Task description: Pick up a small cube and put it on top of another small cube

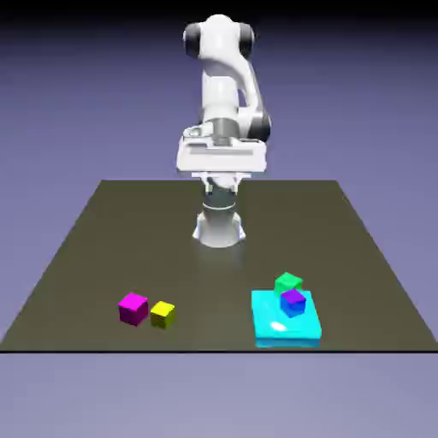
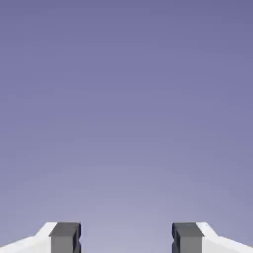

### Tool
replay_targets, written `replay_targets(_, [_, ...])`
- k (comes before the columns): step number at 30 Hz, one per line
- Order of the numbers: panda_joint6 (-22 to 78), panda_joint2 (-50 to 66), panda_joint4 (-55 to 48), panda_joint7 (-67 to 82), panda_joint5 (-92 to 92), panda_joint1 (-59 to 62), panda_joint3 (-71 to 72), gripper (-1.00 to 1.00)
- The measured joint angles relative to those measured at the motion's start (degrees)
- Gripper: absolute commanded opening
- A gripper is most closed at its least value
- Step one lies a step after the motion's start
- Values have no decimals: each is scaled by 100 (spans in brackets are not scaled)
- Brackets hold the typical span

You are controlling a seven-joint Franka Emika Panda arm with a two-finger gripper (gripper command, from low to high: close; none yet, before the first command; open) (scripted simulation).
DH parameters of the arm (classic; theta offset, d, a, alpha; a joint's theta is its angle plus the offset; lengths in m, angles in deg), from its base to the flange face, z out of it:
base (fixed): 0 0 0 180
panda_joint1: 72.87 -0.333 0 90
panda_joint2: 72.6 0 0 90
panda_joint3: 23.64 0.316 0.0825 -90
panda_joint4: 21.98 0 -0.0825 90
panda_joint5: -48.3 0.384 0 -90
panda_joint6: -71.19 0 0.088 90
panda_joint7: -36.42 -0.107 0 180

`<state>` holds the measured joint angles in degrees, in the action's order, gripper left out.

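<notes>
The small yellow cube [image 1: 162, 314] lies on the dark table near the front, toward the exterior view's left, right beside a magenta cube [image 1: 133, 308]. The small green cube [image 1: 288, 281] rests at the back edge of a flat cyan block [image 1: 286, 324], with a purple-and-blue cube [image 1: 292, 301] just in front of it. My gripper [image 2: 126, 238] is open, its grey fingertips [image 2: 65, 237] wide apart with nothing between them. The hand [image 1: 221, 158] hangs high above the table's far part, well away from all cubes. The hand view holds only the backdrop.
The robot's base [image 1: 219, 229] stands on the table [image 1: 103, 239] behind the cubes. The cyan block sits close to the front edge on the exterior view's right.
</notes>
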<state>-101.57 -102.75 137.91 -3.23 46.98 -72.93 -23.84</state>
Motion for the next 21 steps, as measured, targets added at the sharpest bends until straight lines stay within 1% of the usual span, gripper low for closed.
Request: replay_targets(21, [2174, 4361, -1933, 4886, -2304, 1078, -359, 0])
